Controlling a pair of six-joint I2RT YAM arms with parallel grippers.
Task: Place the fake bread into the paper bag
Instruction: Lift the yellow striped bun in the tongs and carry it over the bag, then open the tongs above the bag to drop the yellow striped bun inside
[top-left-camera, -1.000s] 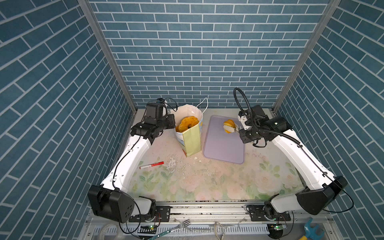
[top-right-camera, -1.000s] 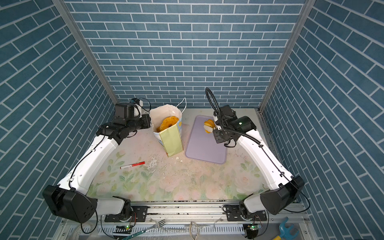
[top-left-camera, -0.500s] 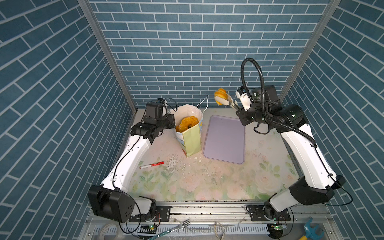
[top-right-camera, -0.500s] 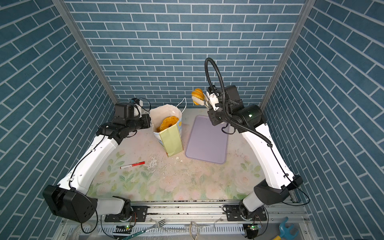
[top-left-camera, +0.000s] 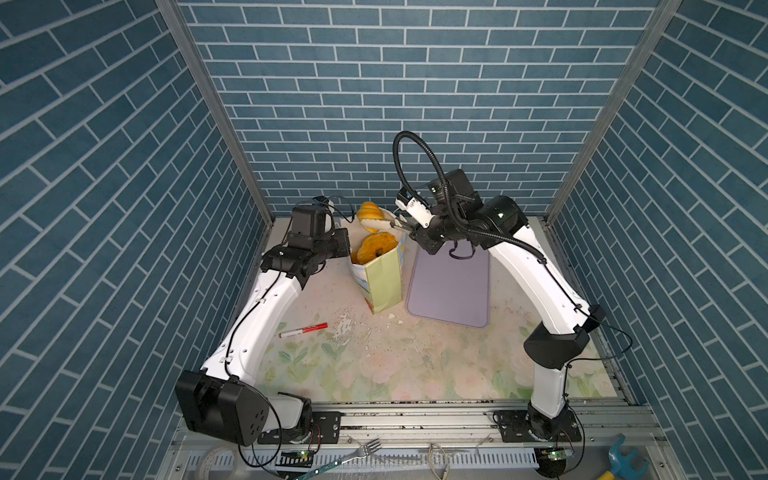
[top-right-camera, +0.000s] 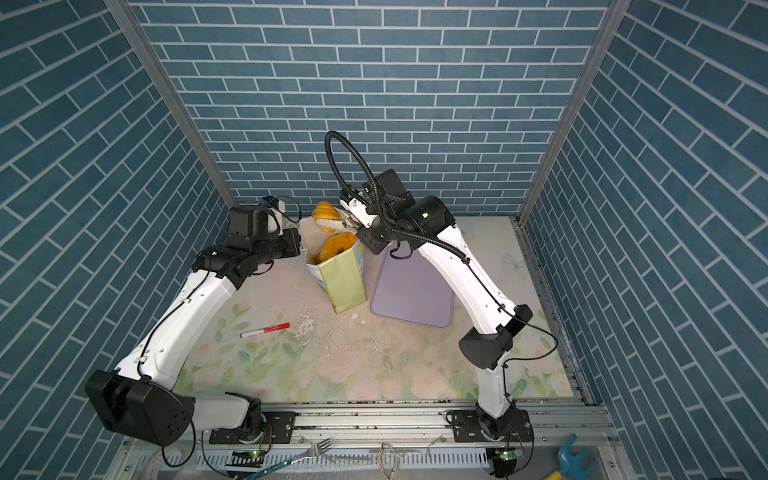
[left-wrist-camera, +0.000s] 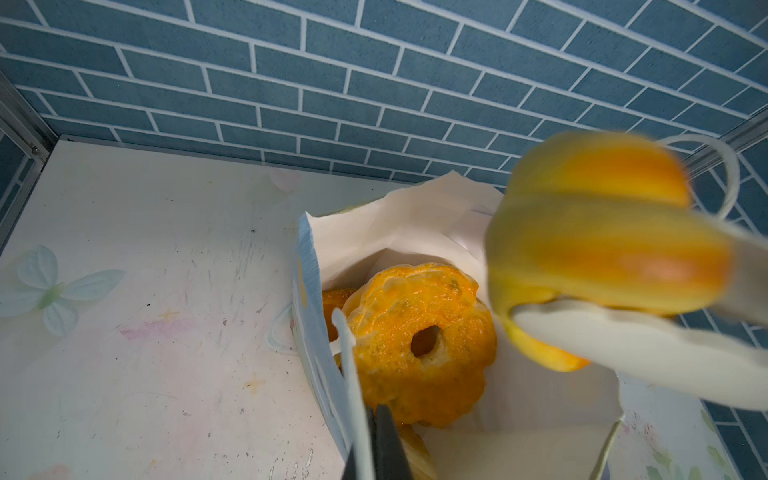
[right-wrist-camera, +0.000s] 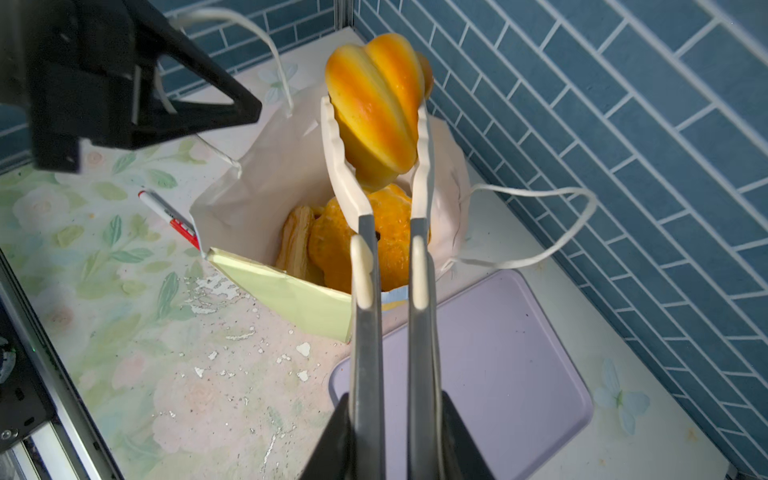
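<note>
The paper bag (top-left-camera: 384, 278) (top-right-camera: 343, 282) stands upright and open, its mouth showing a ring doughnut (left-wrist-camera: 419, 345) (right-wrist-camera: 332, 245) and other fake bread. My right gripper (top-left-camera: 409, 226) (right-wrist-camera: 392, 415) is shut on grey tongs (right-wrist-camera: 365, 332). The tongs' white tips pinch a ridged orange-yellow roll (top-left-camera: 371, 212) (top-right-camera: 325, 212) (right-wrist-camera: 376, 112), which hangs in the air just above the far side of the bag's mouth. My left gripper (top-left-camera: 343, 246) (left-wrist-camera: 380, 440) is at the bag's left rim, shut on a white cord handle (left-wrist-camera: 347, 365).
A flat lilac tray (top-left-camera: 451, 291) (right-wrist-camera: 498, 374) lies bare right of the bag. A red marker (top-left-camera: 303, 330) lies on the floral mat in front of the left arm. Brick walls stand close behind and beside the bag. The second cord handle (right-wrist-camera: 540, 249) stands up in a loop from the bag's right rim.
The right arm lifted the roll off the lilac tray, then swung it left until it hung over the bag's mouth. The left arm and the bag stayed still.
</note>
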